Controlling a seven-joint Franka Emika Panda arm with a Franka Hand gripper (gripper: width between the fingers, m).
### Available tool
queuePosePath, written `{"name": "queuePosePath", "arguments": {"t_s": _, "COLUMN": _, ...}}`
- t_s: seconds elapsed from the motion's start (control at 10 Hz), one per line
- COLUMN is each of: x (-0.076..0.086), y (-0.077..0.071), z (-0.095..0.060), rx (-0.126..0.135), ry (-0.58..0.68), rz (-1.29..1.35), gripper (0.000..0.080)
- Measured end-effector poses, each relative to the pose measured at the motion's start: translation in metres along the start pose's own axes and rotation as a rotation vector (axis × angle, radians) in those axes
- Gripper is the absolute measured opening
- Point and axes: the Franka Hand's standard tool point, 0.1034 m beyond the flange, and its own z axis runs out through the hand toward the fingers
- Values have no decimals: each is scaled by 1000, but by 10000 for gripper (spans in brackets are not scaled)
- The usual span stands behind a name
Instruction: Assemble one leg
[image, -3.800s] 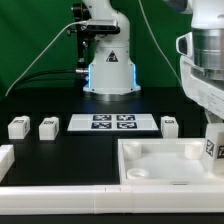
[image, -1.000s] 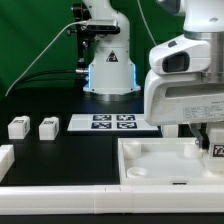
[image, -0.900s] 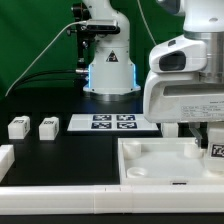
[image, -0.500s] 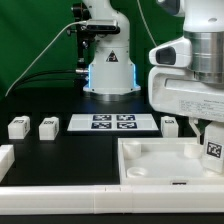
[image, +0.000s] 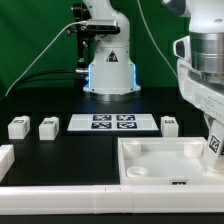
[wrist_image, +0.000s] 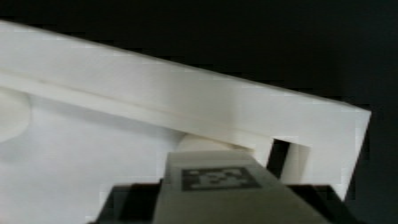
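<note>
Now | my claw (wrist_image: 222, 192) pinches the leg (wrist_image: 222, 176) | leg tilted, over tray (image: 155, 145) corner at surface's (image: 60, 150) edge, the exterior view's right.

Low exterior; close wrist over tray (image: 160, 172) (wrist_image: 178, 90)

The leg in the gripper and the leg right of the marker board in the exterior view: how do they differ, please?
The held leg is tilted at the tray piece's rim; the loose leg lies on its side on the table. The gripper clamps the held leg; nothing touches the loose leg. Both are small white tagged blocks.
</note>
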Motion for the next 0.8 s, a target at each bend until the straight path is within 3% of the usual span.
{"name": "queuePosePath", "arguments": {"t_s": 0.1, "x": 0, "y": 0, "z": 0, "rx": 0, "ry": 0, "rz": -20, "gripper": 384}}
{"name": "queuePosePath", "arguments": {"t_s": 0.2, "x": 0, "y": 0, "z": 0, "rx": 0, "ry": 0, "rz": -30, "gripper": 577}}
{"name": "queuePosePath", "arguments": {"t_s": 0.3, "x": 0, "y": 0, "z": 0, "rx": 0, "ry": 0, "rz": -68, "gripper": 577}}
{"name": "queuePosePath", "arguments": {"t_s": 0.4, "x": 0, "y": 0, "z": 0, "rx": 0, "ry": 0, "rz": -79, "gripper": 635}}
{"name": "queuePosePath", "arguments": {"t_s": 0.8, "x": -1, "y": 3, "z": 4, "rx": -8, "ry": 1, "rz": -497, "gripper": 649}}
